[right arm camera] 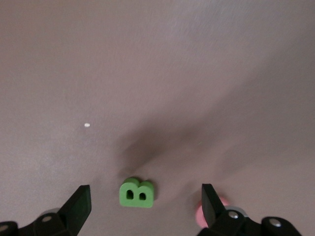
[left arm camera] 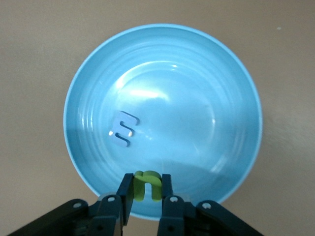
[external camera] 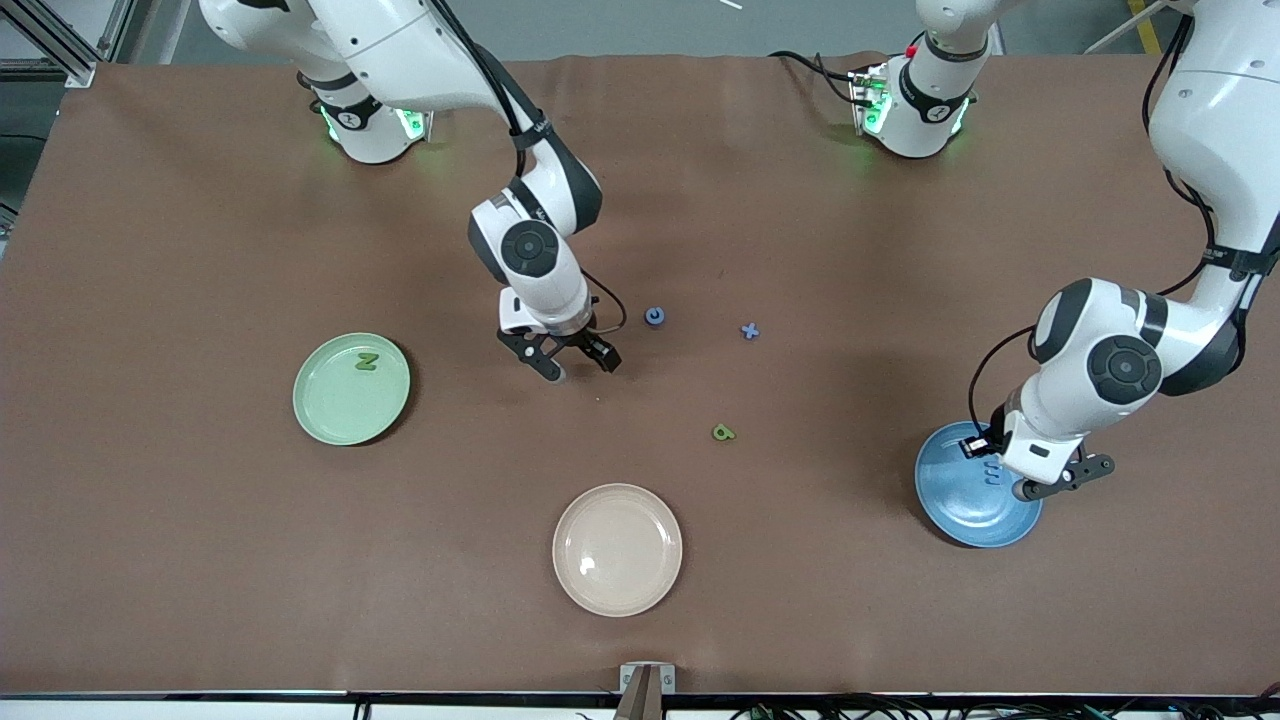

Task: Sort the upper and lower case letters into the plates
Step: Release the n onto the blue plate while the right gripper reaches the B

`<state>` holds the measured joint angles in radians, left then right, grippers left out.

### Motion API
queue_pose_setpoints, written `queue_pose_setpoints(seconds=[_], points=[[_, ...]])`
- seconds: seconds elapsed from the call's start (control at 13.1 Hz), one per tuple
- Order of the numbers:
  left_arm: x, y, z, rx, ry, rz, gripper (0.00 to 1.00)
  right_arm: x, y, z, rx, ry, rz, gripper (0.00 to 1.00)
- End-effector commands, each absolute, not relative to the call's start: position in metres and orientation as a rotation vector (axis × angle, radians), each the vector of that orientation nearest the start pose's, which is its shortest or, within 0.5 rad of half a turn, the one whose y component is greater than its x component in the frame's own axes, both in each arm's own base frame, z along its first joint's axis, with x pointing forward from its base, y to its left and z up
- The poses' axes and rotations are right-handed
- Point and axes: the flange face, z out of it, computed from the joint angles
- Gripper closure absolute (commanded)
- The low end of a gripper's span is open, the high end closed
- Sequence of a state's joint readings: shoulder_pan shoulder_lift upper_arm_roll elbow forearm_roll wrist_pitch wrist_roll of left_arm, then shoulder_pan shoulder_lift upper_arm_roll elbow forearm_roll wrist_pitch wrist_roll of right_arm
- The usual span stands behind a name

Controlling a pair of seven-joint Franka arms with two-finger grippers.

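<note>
The blue plate [external camera: 962,512] [left arm camera: 197,123] lies at the left arm's end of the table with a pale blue letter [left arm camera: 123,129] in it. Over that plate my left gripper [external camera: 1060,485] [left arm camera: 146,183] is shut on a green lower-case n [left arm camera: 146,187]. The mint green plate [external camera: 335,410] at the right arm's end holds a green letter [external camera: 367,361]. My right gripper [external camera: 575,365] [right arm camera: 145,191] stands open low over the table, with a green capital B [right arm camera: 136,192] lying between its fingers. The B is hidden in the front view.
Loose on the table lie a blue round letter [external camera: 655,317], a blue x [external camera: 750,330] and a green letter [external camera: 723,432]. A cream-beige plate [external camera: 617,549] sits near the front edge. A pink piece [right arm camera: 199,214] shows beside one right finger.
</note>
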<state>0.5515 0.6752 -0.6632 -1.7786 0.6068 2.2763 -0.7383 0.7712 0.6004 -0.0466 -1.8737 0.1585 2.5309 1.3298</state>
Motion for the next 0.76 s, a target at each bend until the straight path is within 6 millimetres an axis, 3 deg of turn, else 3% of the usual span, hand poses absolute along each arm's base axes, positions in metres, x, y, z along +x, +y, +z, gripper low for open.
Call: queue_pose_setpoints(seconds=[0.0,0.23,0.46,0.69], points=[[0.663,-0.015,0.24,-3.032,-0.527,-0.066,0.0,0.489,0.442,0.186,-2.858,1.124,0.008,0.07],[0.65,-0.031,0.251,-3.022,-0.5,-0.057,0.0,0.49,0.452,0.182,-2.861,1.132,-0.016,0.14],[0.604,-0.085,0.264,-3.009,-0.373,-0.034,0.0,0.487,0.457,0.181,-2.877,1.125,-0.006,0.28],[0.551,-0.146,0.259,-3.056,-0.35,-0.028,0.01,0.486,0.455,0.179,-2.894,1.131,0.006,0.41]])
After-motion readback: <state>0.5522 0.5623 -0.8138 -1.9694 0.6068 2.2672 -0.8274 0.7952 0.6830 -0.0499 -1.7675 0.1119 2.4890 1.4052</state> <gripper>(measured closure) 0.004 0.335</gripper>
